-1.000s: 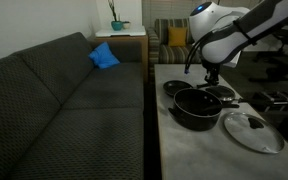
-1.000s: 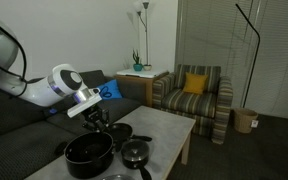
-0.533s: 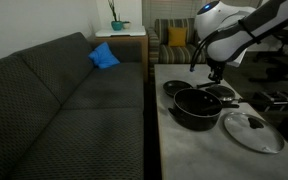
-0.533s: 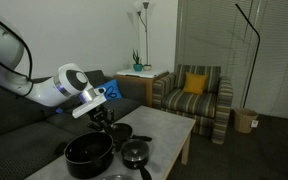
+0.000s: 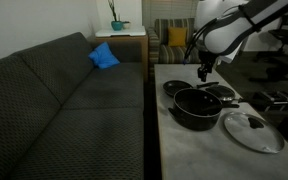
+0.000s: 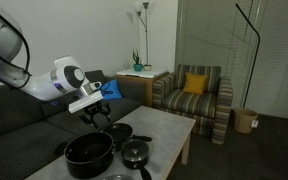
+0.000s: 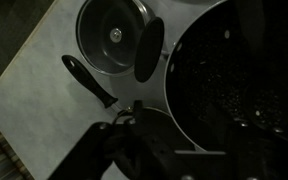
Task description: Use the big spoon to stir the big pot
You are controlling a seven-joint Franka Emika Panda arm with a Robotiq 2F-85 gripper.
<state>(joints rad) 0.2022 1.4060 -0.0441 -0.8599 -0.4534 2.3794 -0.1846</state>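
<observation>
The big pot [image 5: 196, 108] [image 6: 89, 153] stands on the white table [image 5: 184, 150], wide, black and dark inside. In the wrist view it fills the right side [image 7: 234, 80]. The pot's oval black side handle is at its rim, between the pot and a small pan. My gripper [image 5: 204, 72] [image 6: 96, 114] hangs a little above the pot's far edge. Its fingers look spread, with nothing between them. In the wrist view the gripper is only a dark shape along the bottom.
Two smaller black pans [image 5: 176, 88] [image 5: 221, 92] stand behind the pot; one [image 7: 114, 35] shows its handle [image 7: 89, 78] in the wrist view. A glass lid [image 5: 252, 130] lies to the pot's side. A dark sofa [image 5: 64, 100] runs along the table.
My gripper has risen and drawn back a little. Its fingers have come apart.
</observation>
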